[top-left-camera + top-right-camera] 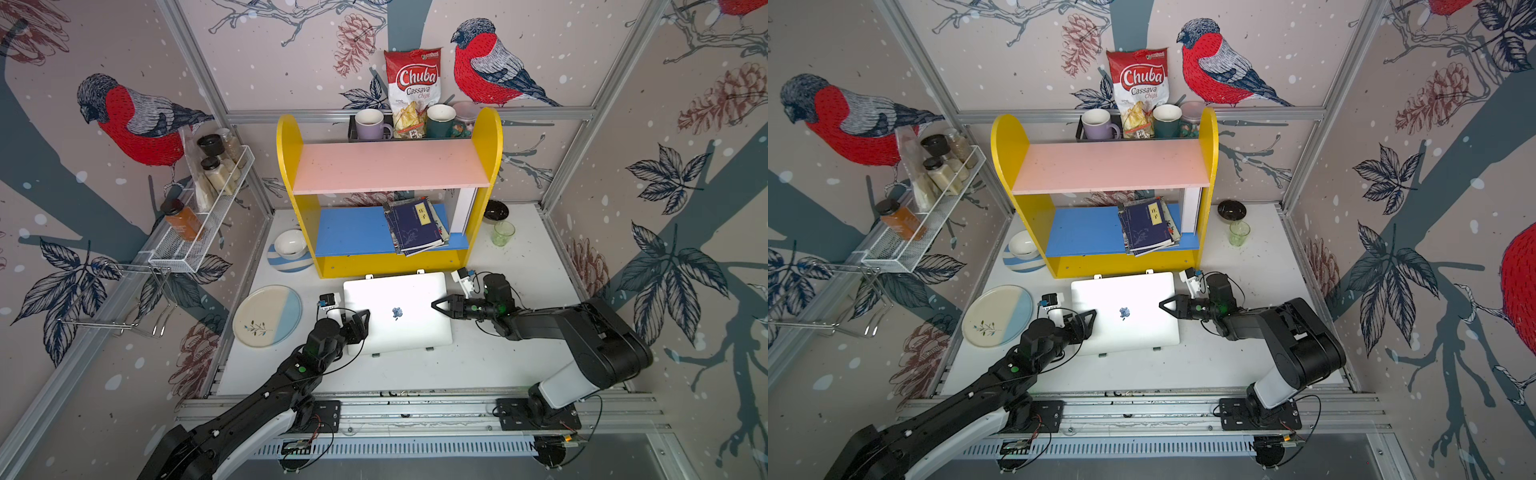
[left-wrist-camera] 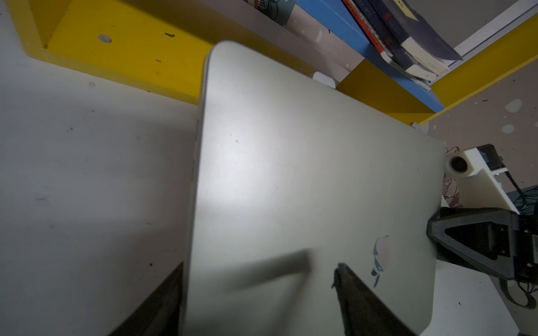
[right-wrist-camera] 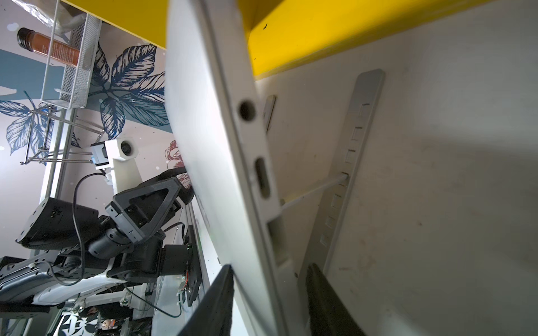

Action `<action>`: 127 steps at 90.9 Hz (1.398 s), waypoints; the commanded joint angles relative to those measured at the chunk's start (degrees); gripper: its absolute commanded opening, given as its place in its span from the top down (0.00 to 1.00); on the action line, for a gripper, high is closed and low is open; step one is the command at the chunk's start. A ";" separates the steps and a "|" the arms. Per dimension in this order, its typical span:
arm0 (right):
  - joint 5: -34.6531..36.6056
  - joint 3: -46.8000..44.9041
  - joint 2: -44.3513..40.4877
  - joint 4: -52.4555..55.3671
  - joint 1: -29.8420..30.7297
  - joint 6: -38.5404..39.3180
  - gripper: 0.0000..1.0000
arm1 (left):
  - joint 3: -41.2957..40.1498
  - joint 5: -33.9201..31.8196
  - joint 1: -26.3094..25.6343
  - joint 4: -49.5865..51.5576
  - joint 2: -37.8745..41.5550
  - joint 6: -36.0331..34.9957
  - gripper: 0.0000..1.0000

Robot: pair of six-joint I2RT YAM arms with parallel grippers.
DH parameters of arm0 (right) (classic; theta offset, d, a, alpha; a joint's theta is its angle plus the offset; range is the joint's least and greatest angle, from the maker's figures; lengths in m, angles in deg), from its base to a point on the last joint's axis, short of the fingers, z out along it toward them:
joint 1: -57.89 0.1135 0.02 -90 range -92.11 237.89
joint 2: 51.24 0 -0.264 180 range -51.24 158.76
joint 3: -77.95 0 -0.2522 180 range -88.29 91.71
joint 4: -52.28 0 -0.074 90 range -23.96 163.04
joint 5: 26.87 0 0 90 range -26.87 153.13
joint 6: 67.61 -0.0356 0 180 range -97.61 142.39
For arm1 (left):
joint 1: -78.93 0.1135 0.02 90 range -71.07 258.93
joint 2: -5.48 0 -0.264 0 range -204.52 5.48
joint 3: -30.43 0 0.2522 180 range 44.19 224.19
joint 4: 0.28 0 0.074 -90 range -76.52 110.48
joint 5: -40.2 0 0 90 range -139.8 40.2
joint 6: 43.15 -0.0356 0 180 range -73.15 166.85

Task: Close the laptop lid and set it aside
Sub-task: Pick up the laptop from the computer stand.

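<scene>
Position: the laptop (image 1: 415, 332) sits between the two grippers with its lid down. The laptop lid (image 2: 291, 174) lies flat on the base. In the right wrist view only a thin seam shows along the side edge. The apple logo (image 1: 397, 312) faces up, roughly midway between the two sets of fingertips.

Support: the laptop is not on the table (image 1: 498, 365) itself. It rests on a metal stand (image 3: 359, 136), whose notched bar lies on the table under the right gripper's side of the machine.

The left gripper (image 1: 365, 318) is at the laptop's left edge, jaws apart and straddling it.
- In the left wrist view, one finger (image 2: 358, 299) is above the lid near the logo. Its blurred shadow falls on the lid, apart from the finger.
- The other finger (image 2: 157, 305) is below the edge and partly hidden by it.
- It is not clamped.

The right gripper (image 1: 435, 305) is at the opposite edge, facing the left one across the lid, jaws apart with the edge between them.
- In the right wrist view, the lid-side finger (image 3: 215, 302) is touching or just off the lid; cannot tell which.
- The under-side finger (image 3: 329, 299) stands clear of the base, beside the stand's bar.
- No grip is seen.

Surroundings: the yellow shelf (image 1: 390, 266) stands just past the laptop's far edge, to the side of both sets of fingertips. A plate (image 1: 268, 316) lies on the table behind the left gripper, on the side away from the laptop.
</scene>
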 commanded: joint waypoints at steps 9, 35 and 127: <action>4.92 1.11 -0.88 1.98 0.35 -2.38 0.61 | 2.50 5.01 0.00 -5.23 0.25 0.11 0.24; 4.06 1.80 -3.89 4.39 0.51 -2.04 0.60 | 3.33 4.54 0.00 -4.18 0.84 -0.06 0.24; -1.38 1.29 -13.57 2.30 2.04 -10.31 0.61 | 6.50 6.30 0.00 -1.31 4.65 2.38 0.24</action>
